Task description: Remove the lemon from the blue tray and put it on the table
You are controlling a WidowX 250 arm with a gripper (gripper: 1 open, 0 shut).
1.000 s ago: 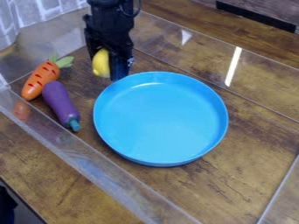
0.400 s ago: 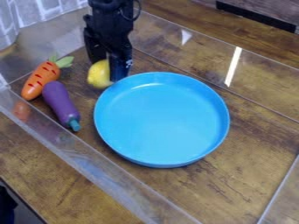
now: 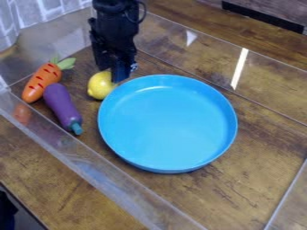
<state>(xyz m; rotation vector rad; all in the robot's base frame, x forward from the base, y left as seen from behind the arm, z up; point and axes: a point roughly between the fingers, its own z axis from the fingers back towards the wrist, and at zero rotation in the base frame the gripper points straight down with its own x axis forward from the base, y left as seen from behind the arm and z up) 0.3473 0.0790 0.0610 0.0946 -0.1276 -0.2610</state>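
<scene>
The lemon [image 3: 100, 85] sits on the worktop [image 3: 270, 85], just outside the blue tray's [image 3: 168, 122] upper-left rim, with the tool [image 3: 114, 63] directly behind and above it. Left of the lemon lie a carrot [image 3: 45, 79] and, in front of that, an eggplant [image 3: 63, 109], side by side and both well left of the tray, which fills the middle of the worktop.

The arm [image 3: 117, 18] is cut off by the top edge.
</scene>
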